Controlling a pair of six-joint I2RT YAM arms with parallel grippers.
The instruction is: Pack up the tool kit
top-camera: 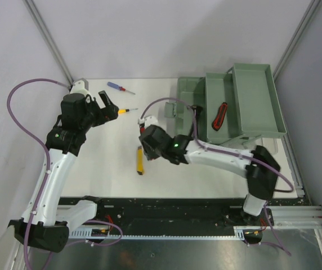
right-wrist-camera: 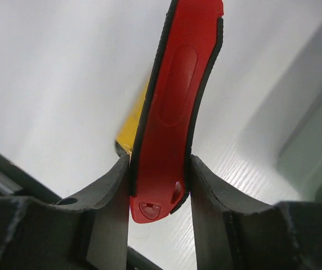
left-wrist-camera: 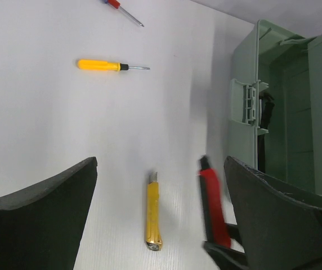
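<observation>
- The yellow knife (top-camera: 141,160) lies flat on the white table (top-camera: 104,169), nearest my bases and about midway between my two arms.
- My right end effector (right-wrist-camera: 160,174) is just beyond it, reaching in from the right. Its fingers (right-wrist-camera: 113,185) are clamped on the butt end of a red knife (right-wrist-camera: 175,95) with black edging.
- The red knife sticks straight out past my fingertips. From my left wrist it sits just right of the yellow knife, roughly parallel to it, and slightly blurred.
- My left end effector (top-camera: 107,104) hangs over the left half of the table with its jaws wide apart and nothing between them.
- A yellow screwdriver (top-camera: 126,111) lies on the table just past those open fingers, its tip pointing right.
- The grey-green toolbox (top-camera: 186,84) stands open at the far right of the table, with its tray (top-camera: 256,101) lifted up and out to the right.
- A second red knife (top-camera: 220,116) lies in one of the box's inner compartments.
- A blue-and-red screwdriver (top-camera: 120,87) lies farthest back, near the table's rear edge and left of the toolbox.
</observation>
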